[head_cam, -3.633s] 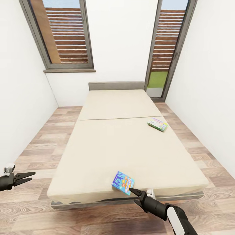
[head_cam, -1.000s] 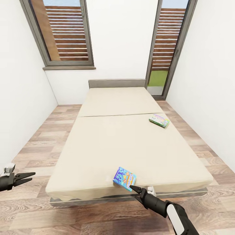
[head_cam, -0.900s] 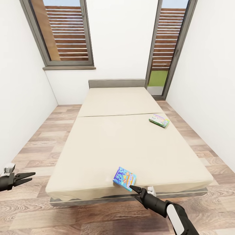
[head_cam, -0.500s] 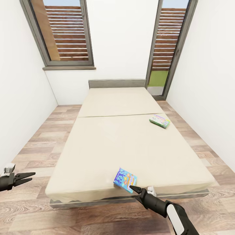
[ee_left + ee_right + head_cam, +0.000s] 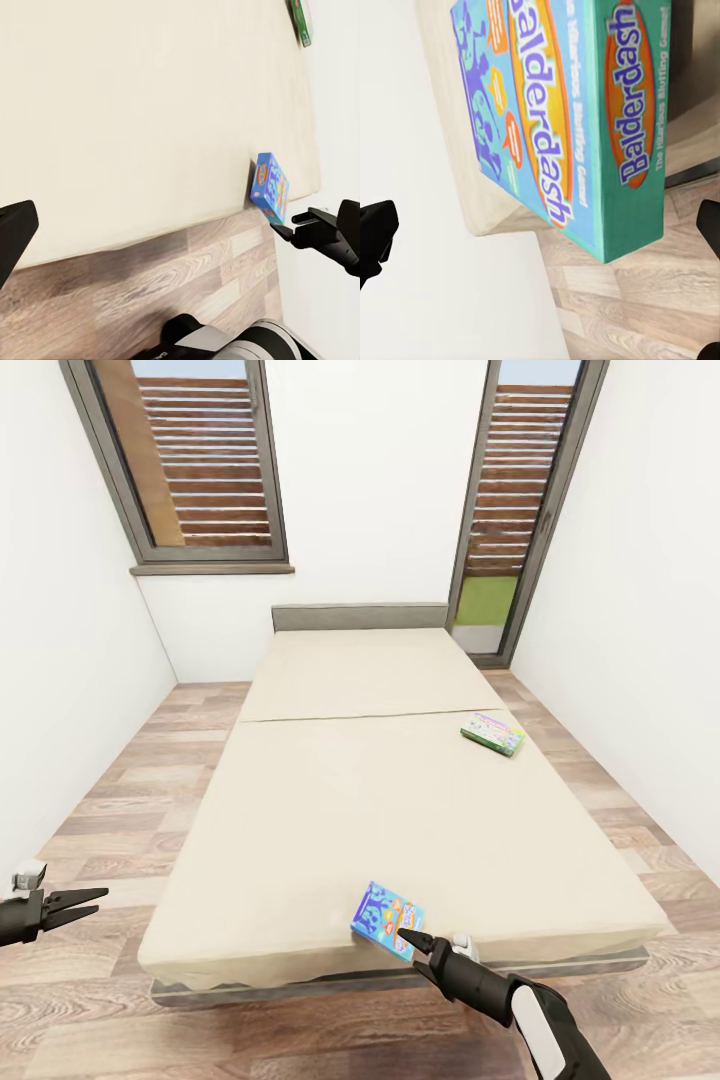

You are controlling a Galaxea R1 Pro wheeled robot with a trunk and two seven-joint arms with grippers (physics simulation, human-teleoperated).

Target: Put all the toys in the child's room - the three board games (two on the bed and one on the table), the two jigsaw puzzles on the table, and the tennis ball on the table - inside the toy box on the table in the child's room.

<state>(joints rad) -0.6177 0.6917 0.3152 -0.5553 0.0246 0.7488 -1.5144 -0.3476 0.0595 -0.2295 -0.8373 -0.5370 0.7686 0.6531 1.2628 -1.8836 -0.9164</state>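
Balderdash board game point(image 5: 387, 920), blue with an orange logo, lies flat at the foot edge of the bed point(image 5: 330, 800), near that edge's right corner. The second board game point(image 5: 492, 734), white with green edges, rests farther up the bed near its right side, well apart from the first. Over the last few seconds the whole view has shifted slightly, so the robot's base or head has been creeping toward the bed; neither box has moved on the mattress. The right gripper point(image 5: 412, 941) hovers just beside the blue box's near corner, its jaws apart and not yet around the box; in the right wrist view the box's point(image 5: 562, 120) cover and side sit between the dark fingertips. The left gripper point(image 5: 85, 901) hangs off the bed's left side over the floor, jaws apart, holding nothing. My reading: the approach is nearly finished, and closing on the box edge comes next.
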